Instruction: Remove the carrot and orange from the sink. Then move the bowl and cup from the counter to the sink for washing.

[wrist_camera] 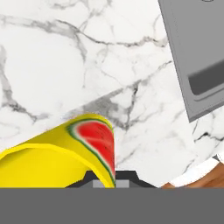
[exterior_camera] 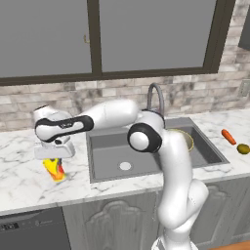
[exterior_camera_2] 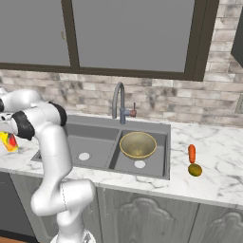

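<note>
The yellow cup (exterior_camera: 55,170) with a red mark stands on the white marble counter (exterior_camera: 19,180) left of the sink (exterior_camera: 110,157). My gripper (exterior_camera: 54,160) comes down on it from above. In the hand view the cup's (wrist_camera: 61,153) rim wall sits between the dark fingertips (wrist_camera: 98,180), so the gripper (wrist_camera: 109,181) is shut on it. The tan bowl (exterior_camera_2: 137,144) lies in the sink's (exterior_camera_2: 95,137) right basin. On the counter right of the sink, the carrot (exterior_camera_2: 191,153) and the olive orange (exterior_camera_2: 194,170) lie close together.
The arched grey faucet (exterior_camera_2: 118,102) rises behind the sink. The left basin (exterior_camera: 125,166) holds nothing but its drain. A brick wall and window run behind the counter. A dark appliance front (exterior_camera: 29,232) sits below the cup's spot.
</note>
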